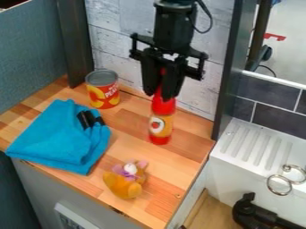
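The black gripper (161,89) hangs down at the upper middle, its two fingers closed around the narrow top of a red and orange bottle (161,127). The bottle is upright at the back right of the wooden counter; whether its base touches the wood I cannot tell. To the left of it, a red and yellow can (103,95) stands near the wall. A folded blue cloth (60,138) with a black clip-like piece on it lies at the left. Toward the front sits a small orange-brown plush toy (126,181) with pinkish ears.
The wooden counter (134,117) is bounded by a pale plank wall (113,44) behind and dark posts at its back corners. To the right, lower than the counter, are a white ribbed sink drainer (248,147), metal rings (279,184) and a black curved object (254,214).
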You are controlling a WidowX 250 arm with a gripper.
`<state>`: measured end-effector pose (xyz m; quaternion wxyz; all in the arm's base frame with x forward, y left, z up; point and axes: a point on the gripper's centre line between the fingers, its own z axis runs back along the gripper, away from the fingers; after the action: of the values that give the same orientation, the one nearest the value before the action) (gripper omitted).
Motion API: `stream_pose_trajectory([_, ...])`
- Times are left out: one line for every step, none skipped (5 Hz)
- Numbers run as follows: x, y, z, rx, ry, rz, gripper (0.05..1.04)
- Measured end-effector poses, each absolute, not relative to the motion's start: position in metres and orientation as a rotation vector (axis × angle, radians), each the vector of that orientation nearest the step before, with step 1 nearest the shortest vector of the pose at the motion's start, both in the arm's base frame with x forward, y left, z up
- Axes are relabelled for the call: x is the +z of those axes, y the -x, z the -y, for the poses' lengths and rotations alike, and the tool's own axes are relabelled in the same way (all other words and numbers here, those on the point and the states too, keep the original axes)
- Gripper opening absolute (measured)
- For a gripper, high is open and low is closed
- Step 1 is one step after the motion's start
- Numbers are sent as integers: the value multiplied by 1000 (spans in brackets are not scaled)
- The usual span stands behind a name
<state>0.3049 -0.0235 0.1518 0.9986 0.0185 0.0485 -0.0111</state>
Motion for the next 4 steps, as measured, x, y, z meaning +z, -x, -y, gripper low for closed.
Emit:
stream_pose_trajectory([162, -298, 2, 44, -43, -64, 370])
stream_pose_trajectory([156, -293, -28, 110, -61, -58, 370])
stream_pose_trajectory([142, -282, -43, 145, -64, -101, 370])
stream_pose_trajectory([128, -276, -45, 137, -58, -103, 370])
